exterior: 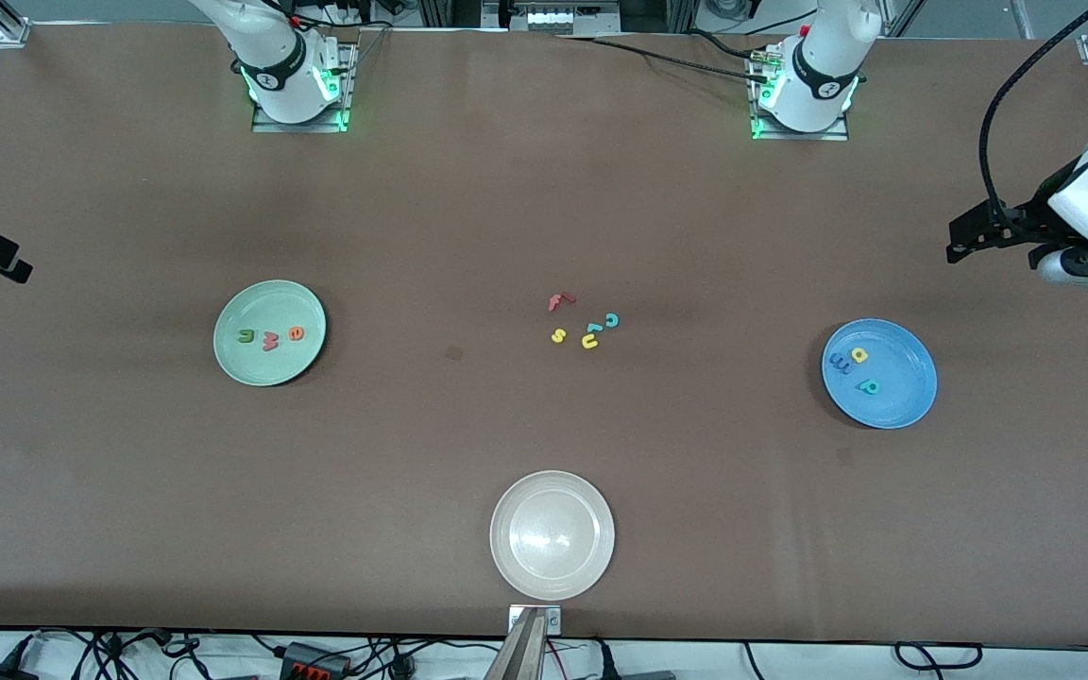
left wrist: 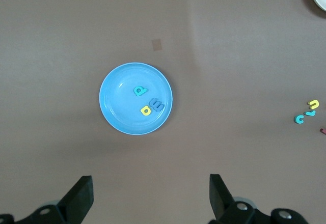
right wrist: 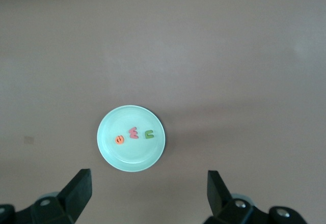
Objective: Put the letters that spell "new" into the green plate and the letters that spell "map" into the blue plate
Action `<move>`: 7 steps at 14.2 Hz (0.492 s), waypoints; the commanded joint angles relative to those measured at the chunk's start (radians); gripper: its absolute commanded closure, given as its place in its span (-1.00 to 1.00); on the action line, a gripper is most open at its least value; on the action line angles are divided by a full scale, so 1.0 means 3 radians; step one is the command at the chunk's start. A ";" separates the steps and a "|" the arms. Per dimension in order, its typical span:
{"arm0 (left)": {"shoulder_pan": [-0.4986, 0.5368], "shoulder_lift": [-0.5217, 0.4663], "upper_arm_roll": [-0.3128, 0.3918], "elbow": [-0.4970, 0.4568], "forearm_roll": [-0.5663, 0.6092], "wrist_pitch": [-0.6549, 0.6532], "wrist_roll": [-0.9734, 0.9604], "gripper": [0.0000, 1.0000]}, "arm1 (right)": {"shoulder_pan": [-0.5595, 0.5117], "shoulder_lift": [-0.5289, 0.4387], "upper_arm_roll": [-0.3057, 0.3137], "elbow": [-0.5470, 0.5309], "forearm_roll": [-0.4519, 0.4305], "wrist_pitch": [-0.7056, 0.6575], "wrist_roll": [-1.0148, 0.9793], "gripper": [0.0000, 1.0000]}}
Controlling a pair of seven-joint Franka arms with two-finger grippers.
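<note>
The green plate (exterior: 269,364) (right wrist: 132,159) holds the olive n (exterior: 246,335) (right wrist: 149,134), salmon w (exterior: 270,340) (right wrist: 134,132) and orange e (exterior: 296,332) (right wrist: 119,139). The blue plate (exterior: 893,406) (left wrist: 117,114) holds the blue m (exterior: 840,363) (left wrist: 157,104), yellow a (exterior: 858,355) (left wrist: 145,110) and teal p (exterior: 870,385) (left wrist: 140,90). My left gripper (exterior: 958,241) (left wrist: 150,183) hangs open and empty over bare table at the left arm's end. My right gripper (exterior: 10,263) (right wrist: 148,177) hangs open and empty at the right arm's end.
Several loose letters lie mid-table: a red f (exterior: 560,301), teal c (exterior: 612,320), yellow s (exterior: 558,335) and yellow u (exterior: 589,342). A cream-white plate (exterior: 552,576) sits nearest the front camera.
</note>
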 commanded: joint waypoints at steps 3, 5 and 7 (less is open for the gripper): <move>0.0014 0.0013 -0.0004 0.0080 -0.0063 -0.0069 0.0077 -1.00 | 0.0059 -0.0464 -0.0009 -0.0640 -0.0064 0.0149 -0.0056 -1.00; 0.0014 0.0018 0.0001 0.0080 -0.0063 -0.0074 0.0077 -1.00 | 0.0059 -0.0608 -0.0003 -0.0834 -0.0069 0.0231 -0.0056 -1.00; 0.0009 0.0018 -0.0009 0.0080 -0.0058 -0.0074 0.0072 -1.00 | 0.0059 -0.0675 -0.0003 -0.0927 -0.0070 0.0267 -0.0062 -1.00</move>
